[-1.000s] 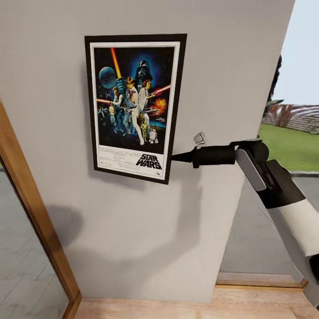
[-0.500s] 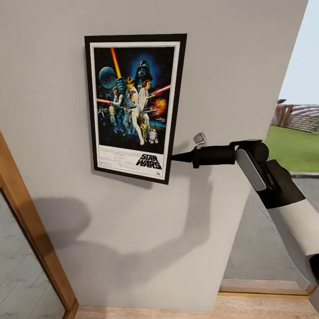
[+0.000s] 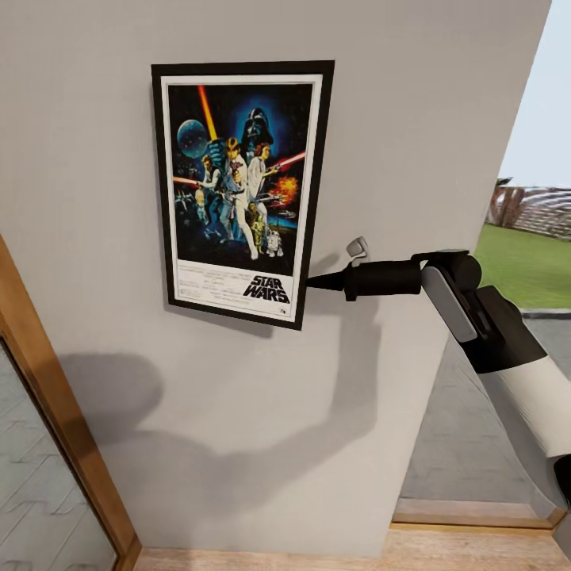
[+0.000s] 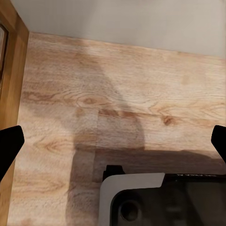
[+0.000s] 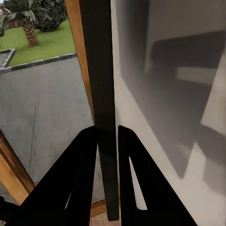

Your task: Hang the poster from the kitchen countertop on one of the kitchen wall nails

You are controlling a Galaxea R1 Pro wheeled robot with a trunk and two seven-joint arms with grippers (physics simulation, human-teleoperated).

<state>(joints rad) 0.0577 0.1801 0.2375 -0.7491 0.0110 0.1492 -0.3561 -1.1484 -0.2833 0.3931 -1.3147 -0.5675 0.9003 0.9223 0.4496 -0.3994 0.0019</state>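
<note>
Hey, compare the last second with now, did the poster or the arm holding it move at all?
Yes, both moved with me: over the first half second the wall's edge and the wooden door frame slid apart, so I moved closer to the wall. In the head view, the poster kept its place, and the right gripper stays clamped on its lower right edge. No release yet.

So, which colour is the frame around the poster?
Black, with a white inner border; the poster shows best in the head view.
</note>
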